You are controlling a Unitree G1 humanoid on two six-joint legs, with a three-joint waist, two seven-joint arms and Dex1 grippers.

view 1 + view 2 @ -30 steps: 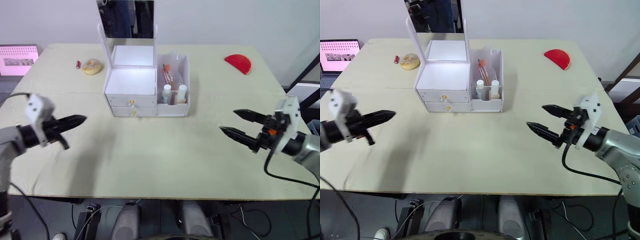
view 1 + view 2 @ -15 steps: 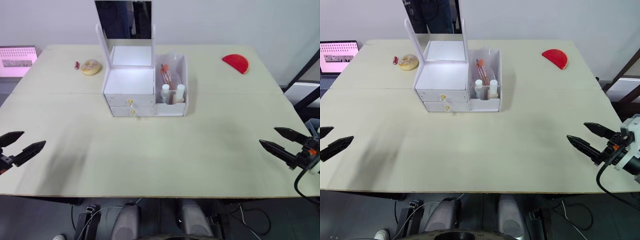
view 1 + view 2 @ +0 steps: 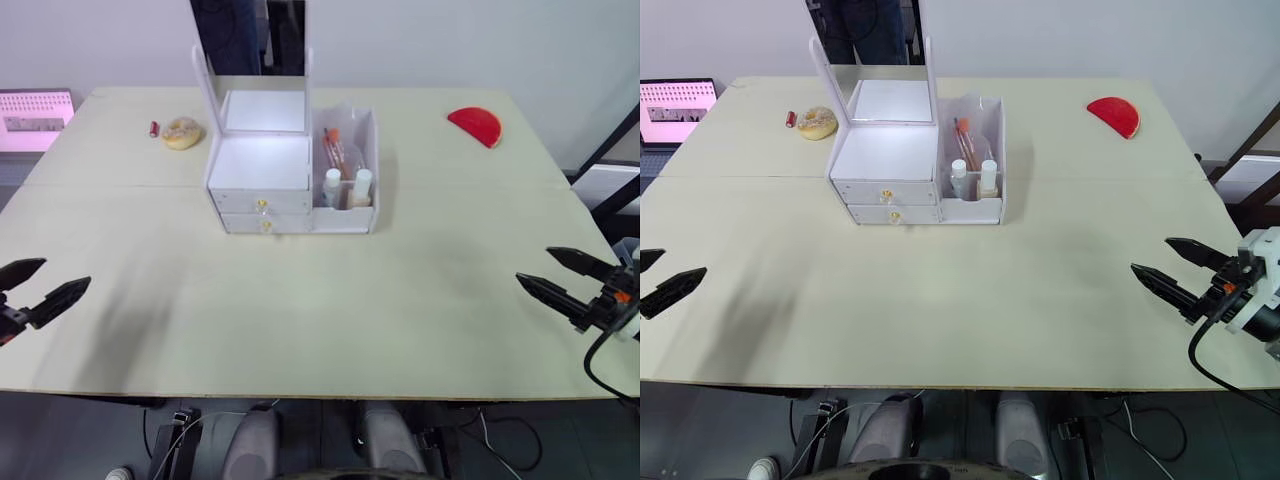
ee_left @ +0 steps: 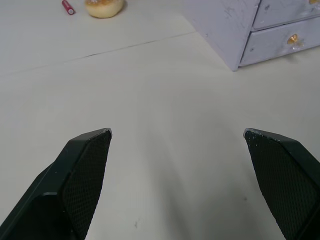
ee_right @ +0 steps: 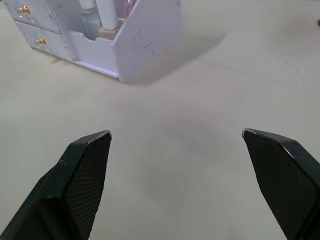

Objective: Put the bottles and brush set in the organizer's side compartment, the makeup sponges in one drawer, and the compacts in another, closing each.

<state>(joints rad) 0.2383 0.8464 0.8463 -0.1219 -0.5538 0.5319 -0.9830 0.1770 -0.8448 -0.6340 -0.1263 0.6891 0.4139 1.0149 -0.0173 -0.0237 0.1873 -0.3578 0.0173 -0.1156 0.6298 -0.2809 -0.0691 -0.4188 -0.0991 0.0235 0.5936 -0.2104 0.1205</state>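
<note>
The white organizer (image 3: 262,165) stands at the table's back centre under its upright mirror (image 3: 248,38). Two white-capped bottles (image 3: 347,185) and the brush set (image 3: 336,150) stand in its side compartment (image 3: 372,150). Both drawers (image 3: 262,214) with gold knobs are shut. The makeup sponges and the compacts are hidden. My left gripper (image 3: 67,273) hangs open and empty over the front left edge, far from the organizer. My right gripper (image 3: 532,264) is open and empty at the front right. The left wrist view shows the drawer corner (image 4: 272,30) beyond the open fingers (image 4: 85,165).
A tan doughnut-shaped thing (image 3: 183,132) and a small red stick (image 3: 155,129) lie left of the organizer. A red half-round object (image 3: 477,125) lies at the back right. A pink screen (image 3: 35,108) stands off the table's left. Bare tabletop (image 3: 320,300) spreads between the grippers.
Both arms have moved further outward, toward the table's front corners. The left gripper, shut a second ago, now stands open. The organizer has not moved.
</note>
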